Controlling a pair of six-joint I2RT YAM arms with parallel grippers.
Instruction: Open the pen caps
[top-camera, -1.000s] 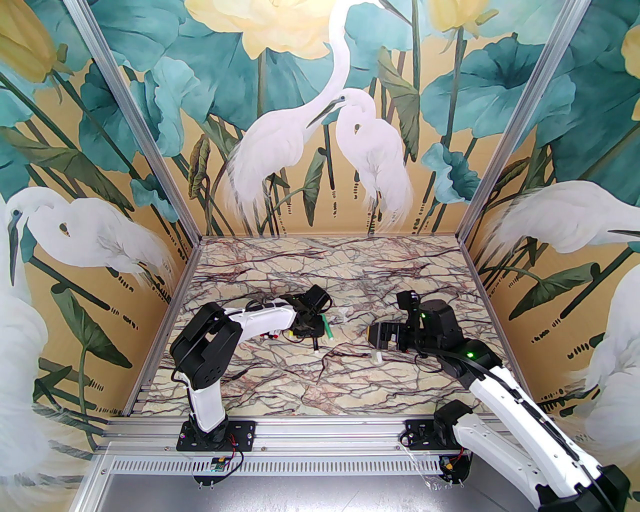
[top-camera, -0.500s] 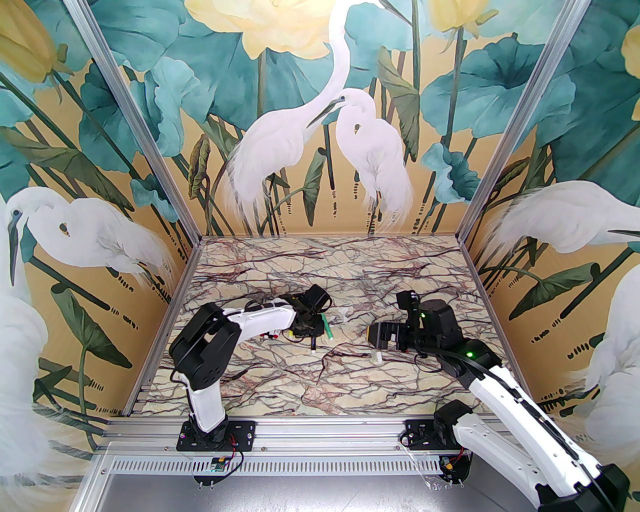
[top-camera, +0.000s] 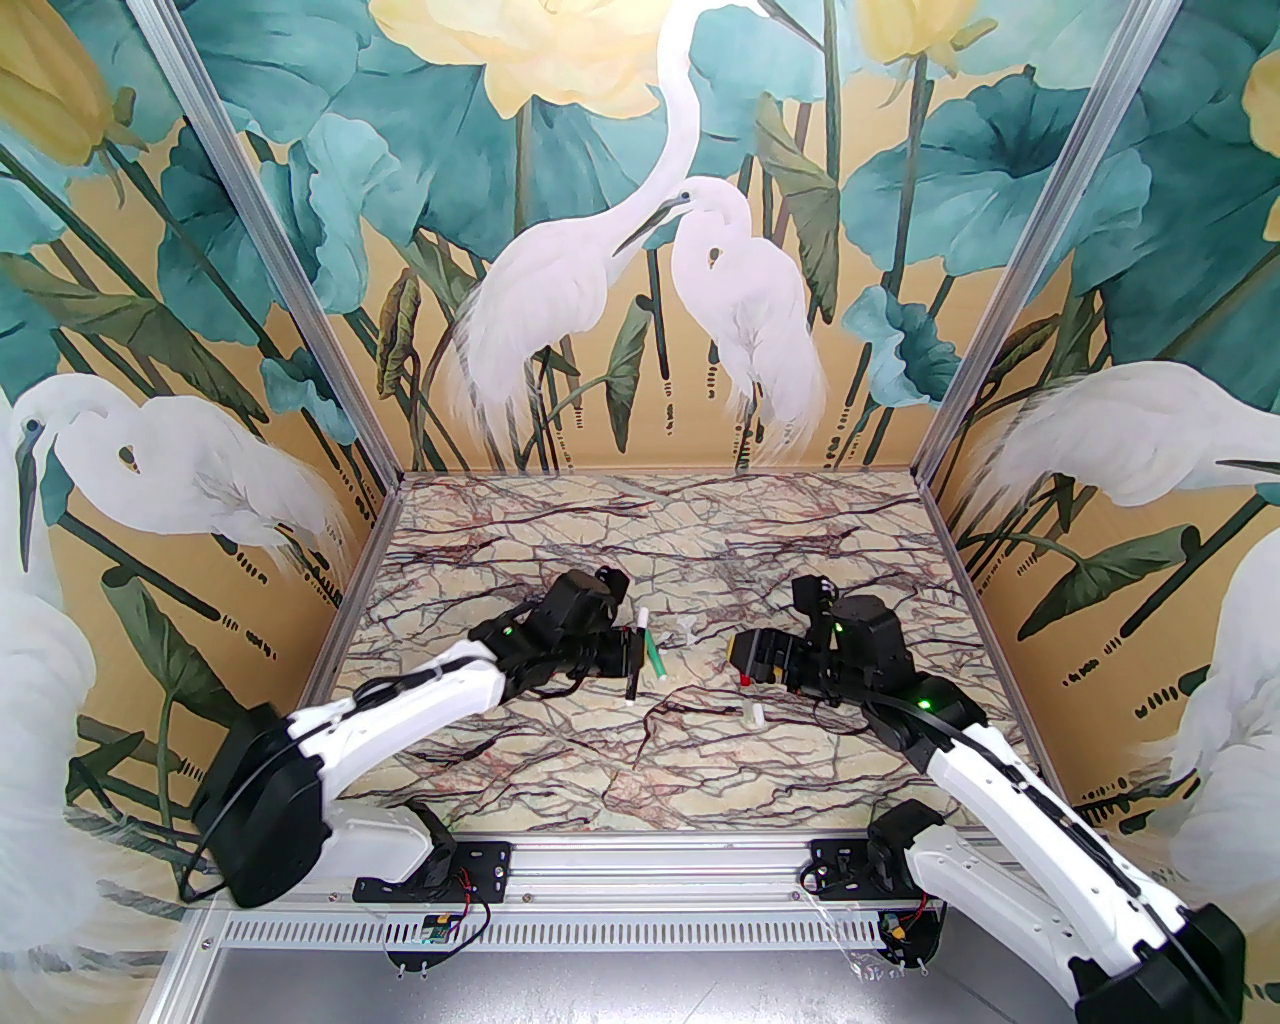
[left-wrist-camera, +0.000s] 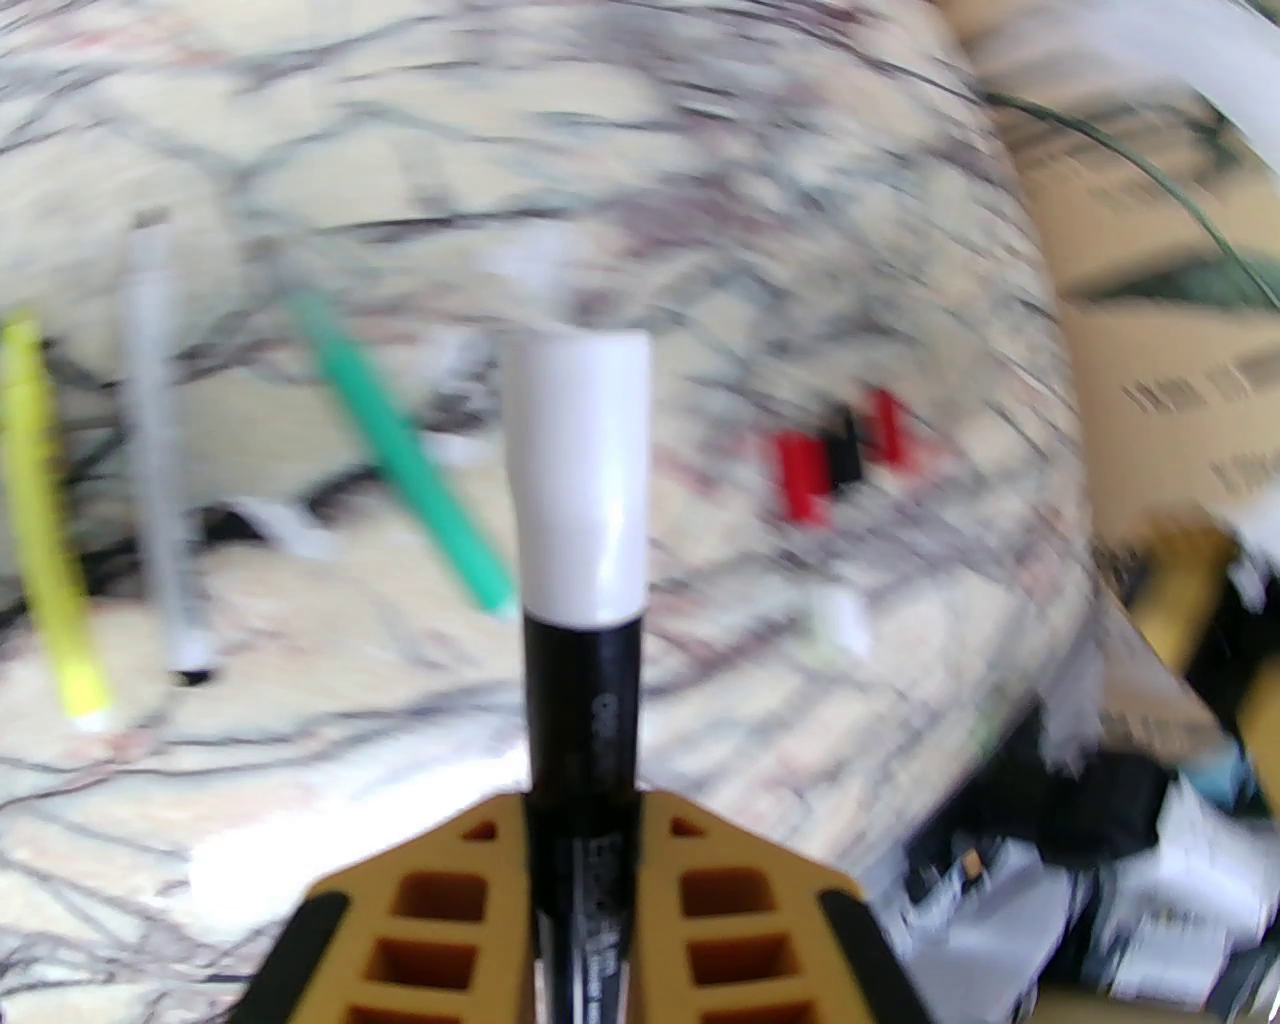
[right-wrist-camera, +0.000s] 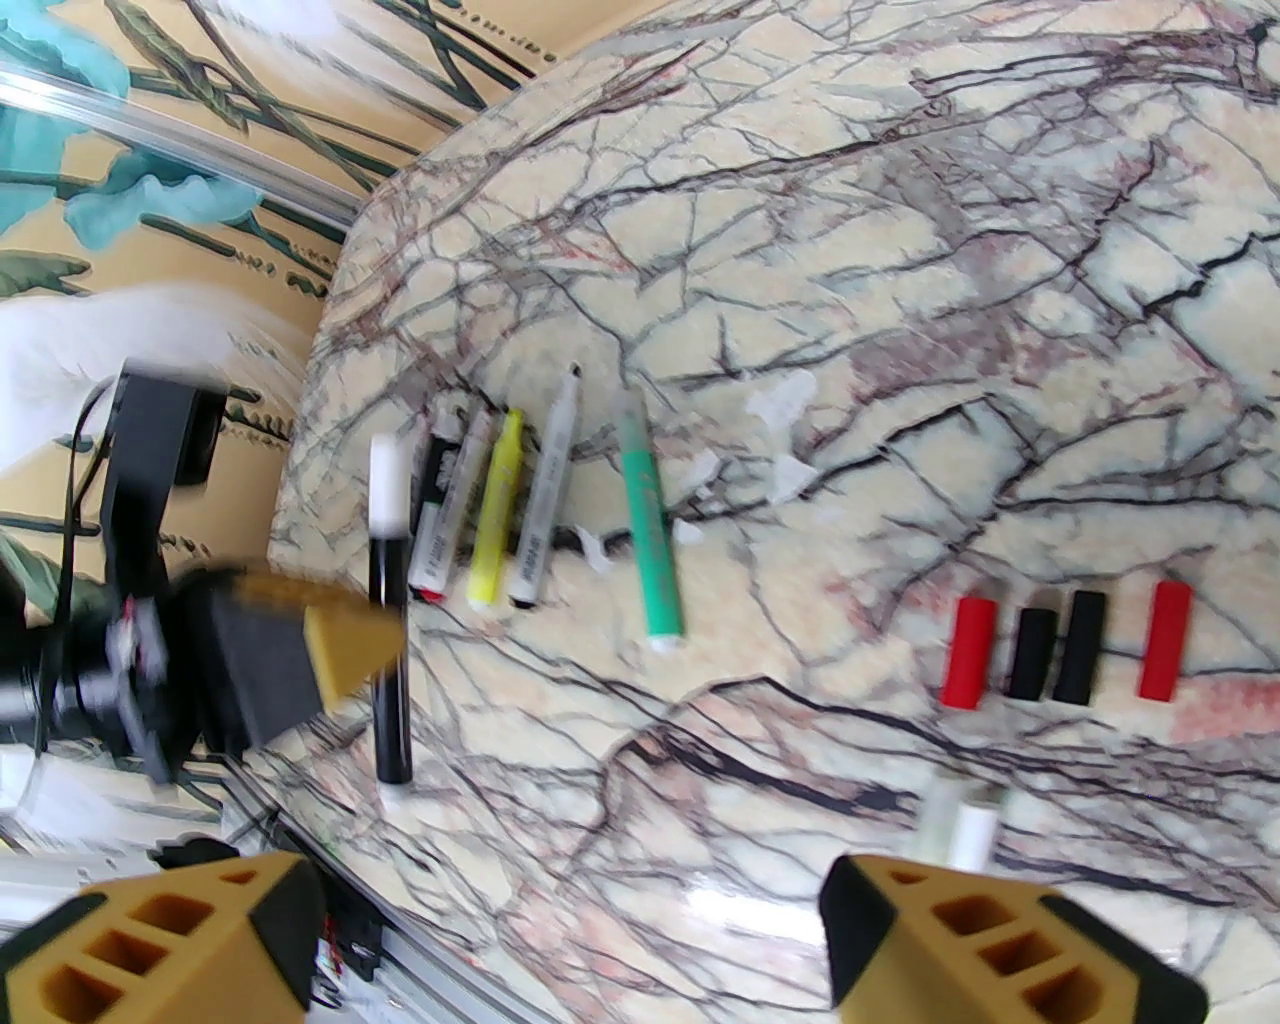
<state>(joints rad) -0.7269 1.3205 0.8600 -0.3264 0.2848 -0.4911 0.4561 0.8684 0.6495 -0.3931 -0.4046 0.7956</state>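
My left gripper (left-wrist-camera: 583, 815) is shut on a black pen (left-wrist-camera: 583, 700) whose white cap (left-wrist-camera: 580, 480) points away from the wrist. From above, this gripper (top-camera: 622, 662) holds the pen (top-camera: 636, 668) just over the marble, beside a green pen (top-camera: 655, 660). In the right wrist view the held pen (right-wrist-camera: 390, 650) stands left of a white-and-red pen (right-wrist-camera: 440, 520), a yellow pen (right-wrist-camera: 497, 510), a grey pen (right-wrist-camera: 545, 500) and the green pen (right-wrist-camera: 648, 530). Two red caps (right-wrist-camera: 968, 652) and two black caps (right-wrist-camera: 1080, 645) lie in a row. My right gripper (right-wrist-camera: 570, 900) is open, empty, above a loose white cap (right-wrist-camera: 972, 835).
A tiny whitish forked piece (top-camera: 687, 630) and white scraps (right-wrist-camera: 790, 480) lie beyond the green pen. The loose white cap (top-camera: 755, 713) sits near my right gripper (top-camera: 748, 660). Patterned walls with metal posts (top-camera: 960, 400) close in the marble table (top-camera: 640, 770).
The left arm has drawn back from a low, stretched pose to a raised elbow, and its gripper has closed on the black pen. The right gripper has shifted slightly left and back.
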